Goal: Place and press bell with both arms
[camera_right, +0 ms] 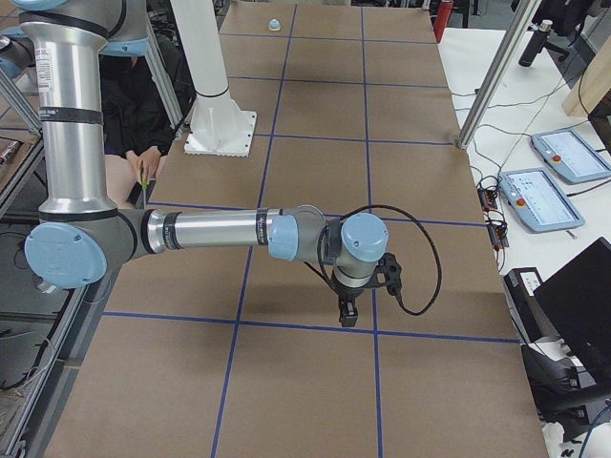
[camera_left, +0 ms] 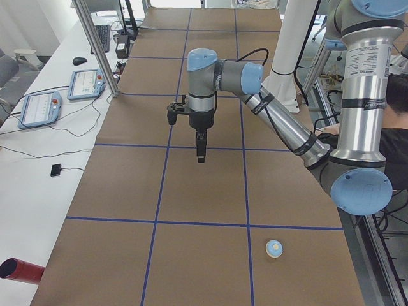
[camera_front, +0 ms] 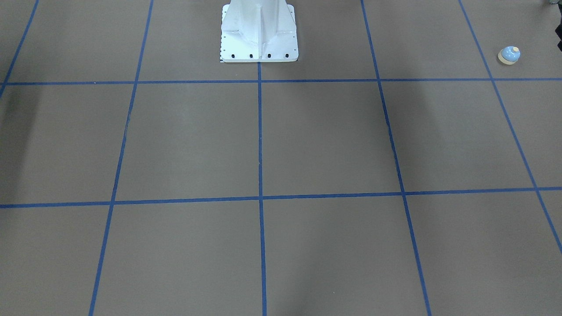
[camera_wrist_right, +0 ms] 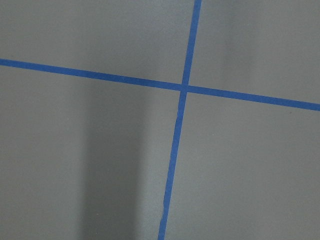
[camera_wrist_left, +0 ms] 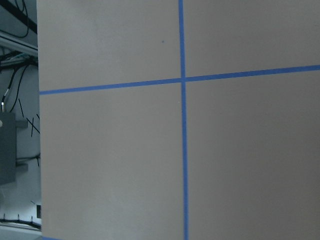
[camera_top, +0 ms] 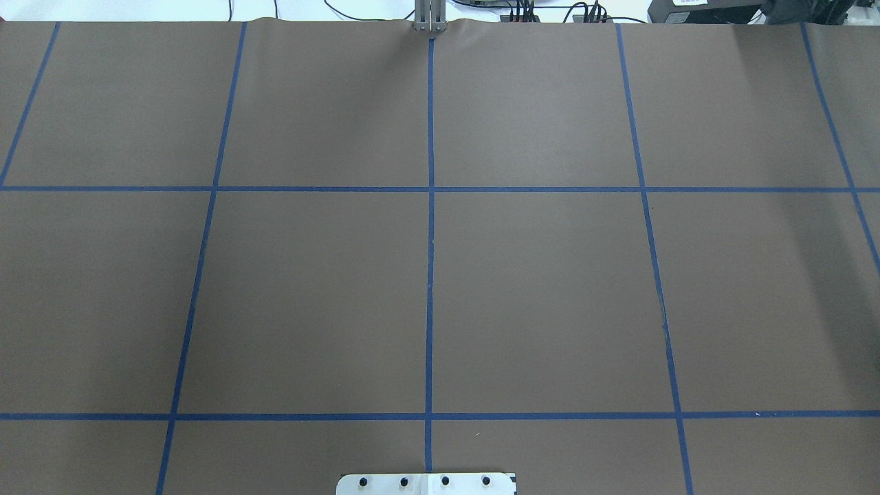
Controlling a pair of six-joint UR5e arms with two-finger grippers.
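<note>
The light-blue bell [camera_front: 509, 55] with a cream button and base ring stands upright on the brown table, near the robot's edge on its left side. It also shows in the exterior left view [camera_left: 274, 248] and, far off, in the exterior right view [camera_right: 274, 24]. My left gripper [camera_left: 201, 152] hangs pointing down above the table's left end, well away from the bell. My right gripper [camera_right: 348, 311] hangs low over the table at the other end. Both show only in the side views, and both are open. The wrist views show table and blue tape, and the left one also cables and equipment beyond the table's edge.
The white pedestal [camera_front: 259, 33] stands at the robot's edge, mid-table. Blue tape lines [camera_top: 430, 275] divide the brown table into squares. Teach pendants [camera_left: 39, 108] and cables lie on the side bench. A red cylinder [camera_left: 19, 271] lies at the near corner. A person [camera_right: 134, 105] sits behind the robot.
</note>
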